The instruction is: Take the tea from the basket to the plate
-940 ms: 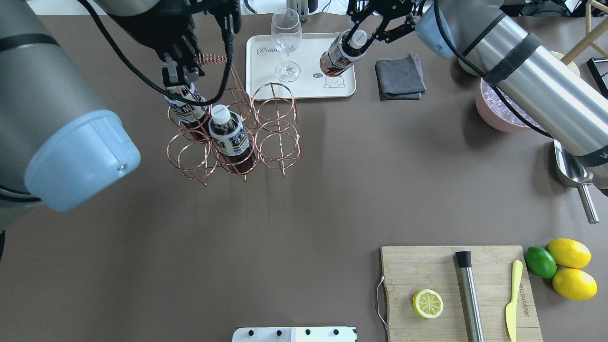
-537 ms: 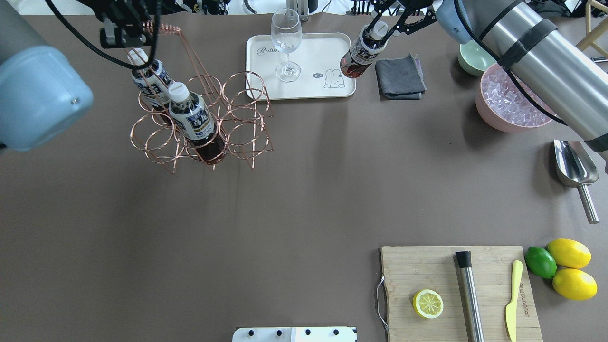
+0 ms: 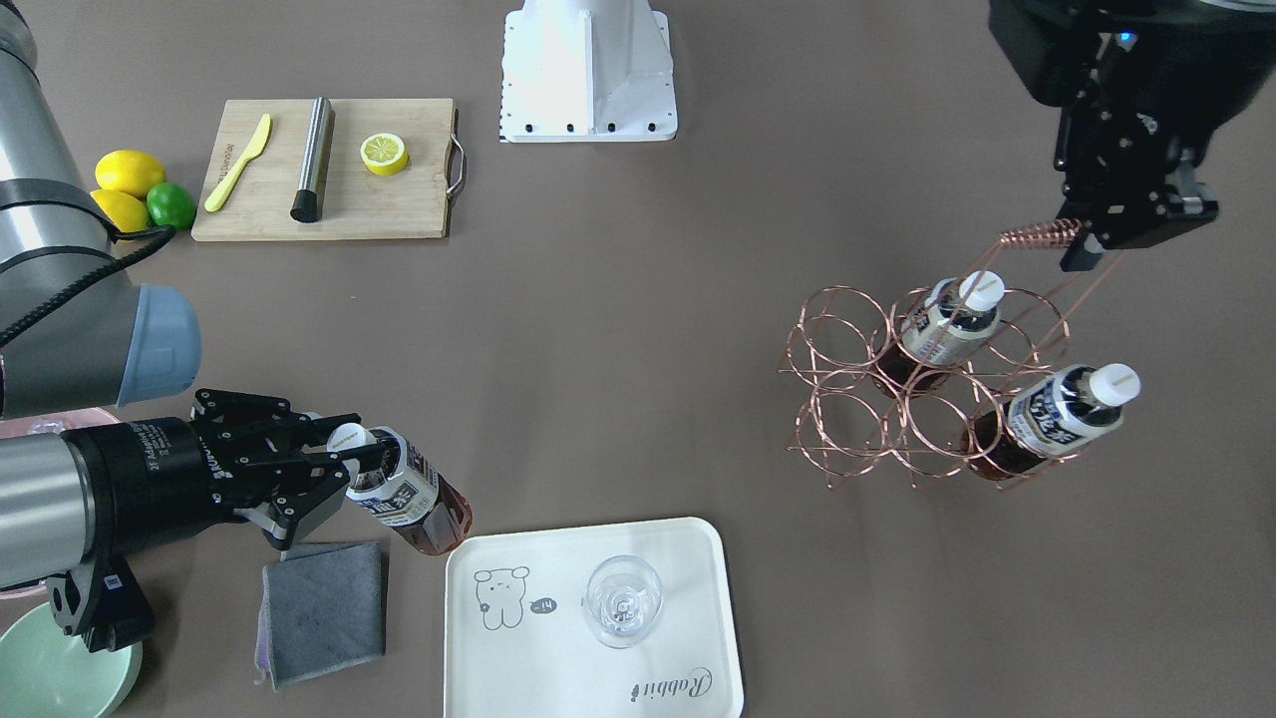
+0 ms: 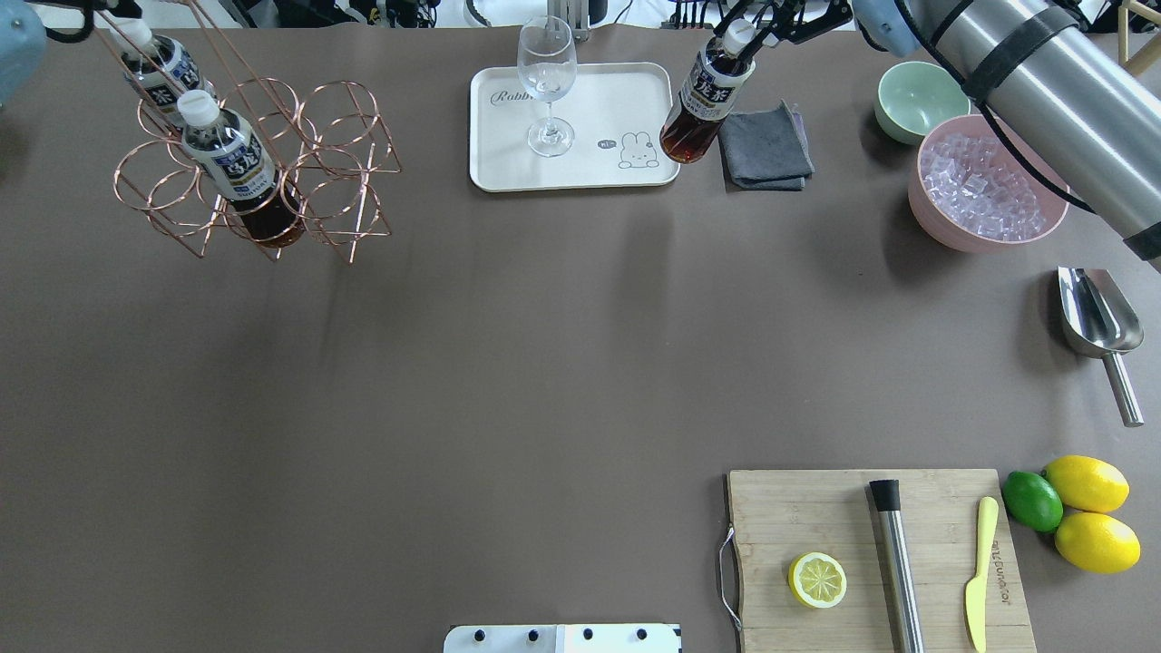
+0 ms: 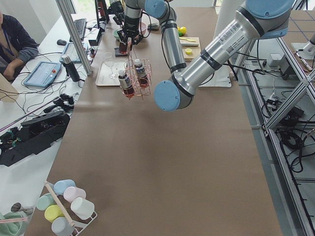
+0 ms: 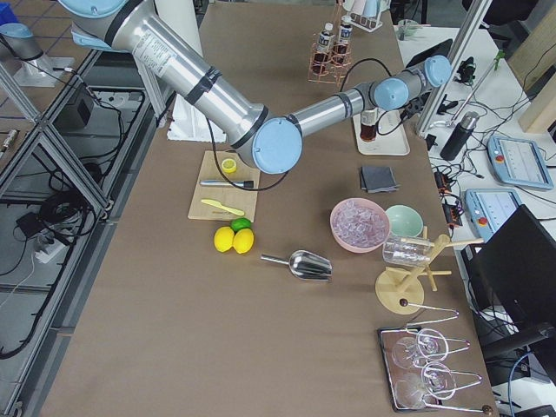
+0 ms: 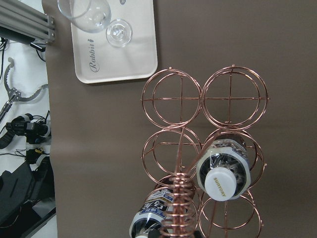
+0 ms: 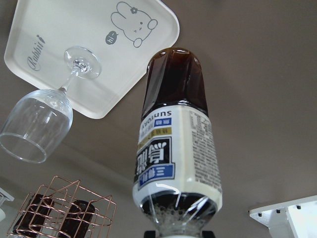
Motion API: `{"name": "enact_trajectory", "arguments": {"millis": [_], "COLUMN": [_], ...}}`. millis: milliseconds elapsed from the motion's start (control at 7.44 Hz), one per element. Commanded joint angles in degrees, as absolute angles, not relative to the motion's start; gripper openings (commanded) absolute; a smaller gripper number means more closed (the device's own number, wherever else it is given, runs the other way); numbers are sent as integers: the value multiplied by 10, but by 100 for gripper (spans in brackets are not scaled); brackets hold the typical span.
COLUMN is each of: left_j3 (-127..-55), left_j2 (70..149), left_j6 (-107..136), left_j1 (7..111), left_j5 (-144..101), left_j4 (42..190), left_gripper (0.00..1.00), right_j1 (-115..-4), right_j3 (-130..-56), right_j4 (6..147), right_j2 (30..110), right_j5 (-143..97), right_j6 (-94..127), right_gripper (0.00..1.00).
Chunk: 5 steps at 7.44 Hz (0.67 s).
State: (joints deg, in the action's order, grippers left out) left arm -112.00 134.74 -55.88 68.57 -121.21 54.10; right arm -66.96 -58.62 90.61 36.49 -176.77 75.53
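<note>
Tea: clear brown-tea bottle (image 3: 404,491) clamped in our right pincer (image 3: 351,459), cream rectangular tray (image 3: 688,598) beside.
Basket: rose-gold wire rack (image 3: 897,391) clamped under our left pincer (image 3: 1077,244).

Right arm stretched forward, right gripper (image 3: 344,456) clamped on the tea (image 3: 414,496) at its cap, left gripper (image 3: 1082,244) poised high, pinching the basket (image 3: 902,391) handle.

Bright, even light from above, soft faint shadows on the brown table (image 4: 508,363); mostly sharp focus
</note>
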Motion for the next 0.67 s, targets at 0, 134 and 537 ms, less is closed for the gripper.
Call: {"name": "enact_trajectory", "arguments": {"millis": [0, 134, 537], "left_j3": [-1075, -1051, -985], "left_j2": [1307, 1299, 1289], "left_j6": [-615, -616, -652], "left_j1": [756, 777, 827], "left_j5": [-1262, -1266, -1279], "left_j4": [541, 546, 561], "left_gripper": [0, 0, 0], "right_j1": [-677, -678, -672], "right_j3": [-577, -575, -562], "right_j4": [930, 928, 929], "right_j2": [359, 356, 356], "right_j5": [-1795, -1790, -1776], "right_j6": [750, 735, 681], "right_gripper": [0, 0, 0]}}
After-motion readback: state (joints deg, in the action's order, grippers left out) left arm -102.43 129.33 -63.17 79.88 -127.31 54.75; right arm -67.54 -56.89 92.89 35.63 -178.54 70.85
